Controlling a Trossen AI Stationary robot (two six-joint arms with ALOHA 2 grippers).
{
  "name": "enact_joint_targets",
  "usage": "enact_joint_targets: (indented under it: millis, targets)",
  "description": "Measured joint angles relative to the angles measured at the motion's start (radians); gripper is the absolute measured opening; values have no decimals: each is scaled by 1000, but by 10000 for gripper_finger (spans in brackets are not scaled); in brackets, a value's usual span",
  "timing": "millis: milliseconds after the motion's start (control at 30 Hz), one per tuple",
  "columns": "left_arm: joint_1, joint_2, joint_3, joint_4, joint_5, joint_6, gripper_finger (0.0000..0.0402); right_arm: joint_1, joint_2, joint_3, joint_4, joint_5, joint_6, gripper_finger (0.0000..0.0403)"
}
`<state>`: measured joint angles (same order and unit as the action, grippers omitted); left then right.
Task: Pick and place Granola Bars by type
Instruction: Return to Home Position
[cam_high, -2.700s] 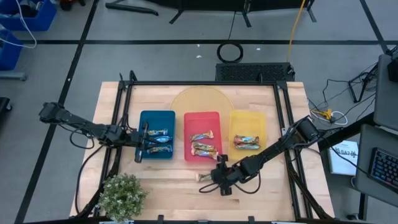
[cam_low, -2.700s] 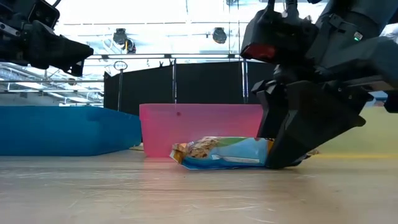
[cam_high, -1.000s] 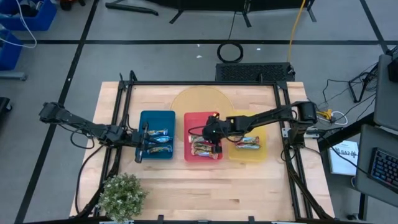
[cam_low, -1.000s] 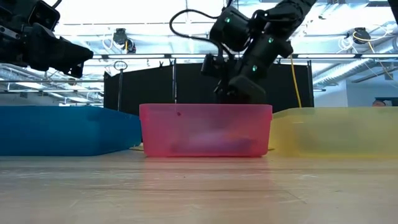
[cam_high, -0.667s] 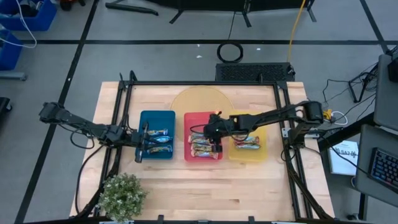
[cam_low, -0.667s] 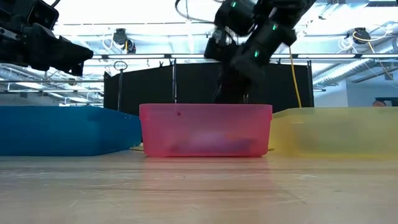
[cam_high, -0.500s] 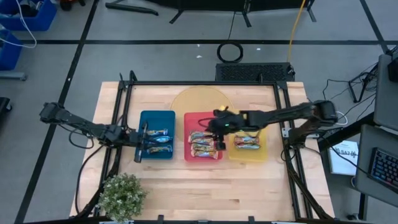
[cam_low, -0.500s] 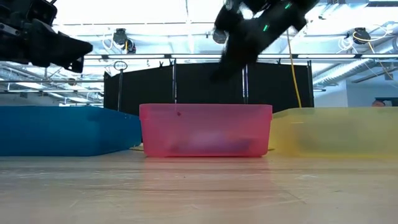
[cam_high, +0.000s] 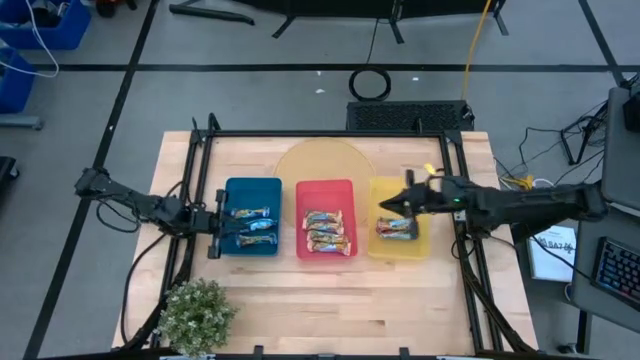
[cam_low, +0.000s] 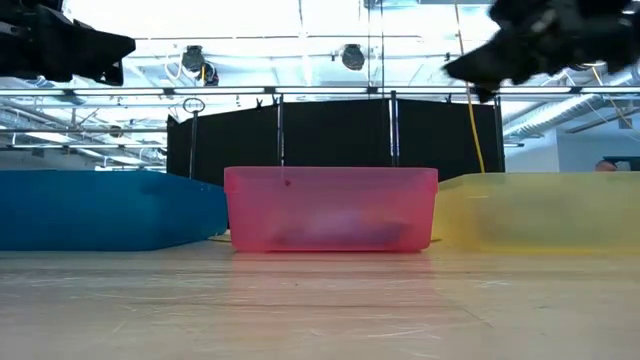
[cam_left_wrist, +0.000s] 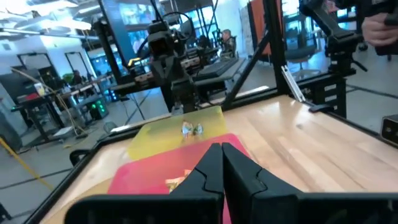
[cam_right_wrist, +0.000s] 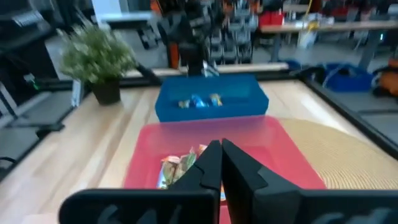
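**Wood surface, three trays, sort looks finished**

Wood surface (cam_high: 300, 300) carried three trays in a row across its middle. The blue tray (cam_high: 252, 183) sat toward the left edge, the red tray (cam_high: 326, 185) was central, and the yellow tray (cam_high: 385, 190) sat toward the right edge.

Granola Bars (cam_high: 326, 237) lay only inside the trays. As far as could be told, each tray held one wrapper kind: bluish in blue, orange-gold in red, a small stack in yellow. No bar was seen on bare wood.

Left hand (cam_high: 213, 233) hovered at the blue tray's left rim, fingers together, holding nothing. Right hand (cam_high: 397, 204) hung over the yellow tray's far half, fingers likewise pressed together and empty.

Judgement: nothing was left to carry, so both hands were closed and held high off the trays, ready to go to rest. Sorting appeared complete.
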<state>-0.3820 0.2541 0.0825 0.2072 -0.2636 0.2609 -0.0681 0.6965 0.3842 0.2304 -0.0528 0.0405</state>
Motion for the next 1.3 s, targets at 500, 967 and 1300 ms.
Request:
enact_joint_targets:
  millis: [500, 967, 1300]
  targets:
    - [-1, -125, 11, -78, -93, 90, 2, 4, -458, -241, -2, 4, -8, 1]
    - [-1, -137, -72, -8, -113, 85, 1, 3, -553, -365, 57, 25, -28, 0]
    - [-1, -151, -72, -11, -112, 72, 1, 3, -554, -367, 20, 26, -27, 0]
